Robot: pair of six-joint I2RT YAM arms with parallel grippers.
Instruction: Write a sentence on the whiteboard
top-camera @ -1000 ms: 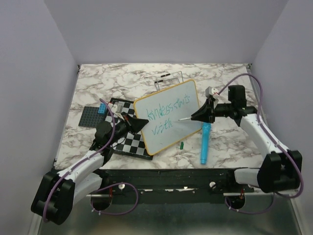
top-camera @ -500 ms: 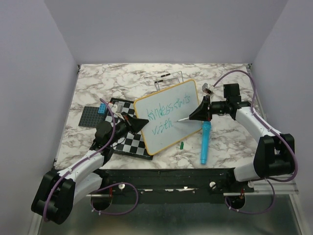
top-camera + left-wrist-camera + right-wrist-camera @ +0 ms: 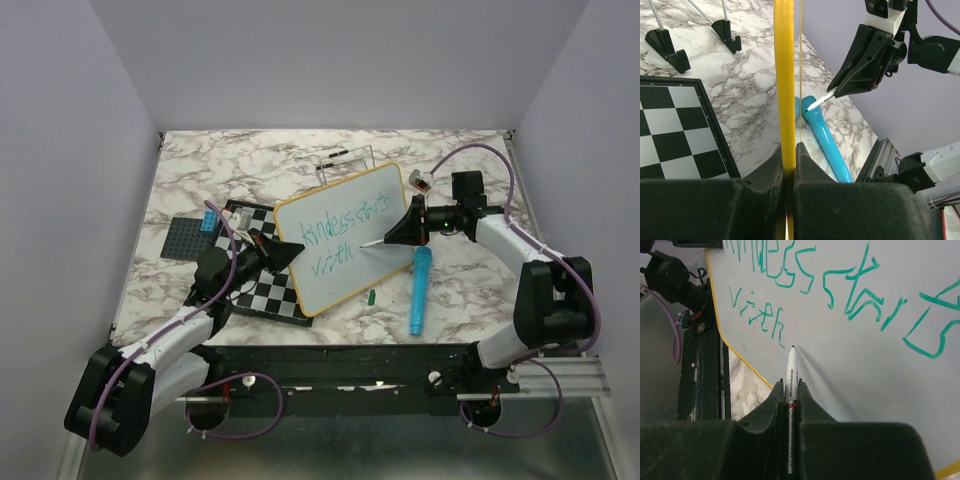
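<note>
The whiteboard [image 3: 372, 268] stands tilted at the table's middle, its yellow frame [image 3: 786, 75] pinched edge-on by my shut left gripper [image 3: 285, 252] at its left side. The sentence [image 3: 345, 222] in green reads "kindess starts" with "with" [image 3: 757, 315] below it. My right gripper [image 3: 402, 231] is shut on a white marker [image 3: 791, 371]. The marker's tip touches or nearly touches the board just right of "with". The left wrist view shows the marker [image 3: 818, 102] pointing at the board's face.
A checkered board [image 3: 262, 292] lies under the whiteboard's left end. A blue cylinder [image 3: 419, 290] and a small green cap [image 3: 371, 297] lie in front of the board. A dark baseplate [image 3: 183, 240] with a blue brick [image 3: 208, 222] is at the left. A wire stand [image 3: 345, 160] is behind.
My right arm's wrist has drawn back and slightly left while the marker tip stays near "with". The left gripper and the whiteboard have not moved. No new letters show.
</note>
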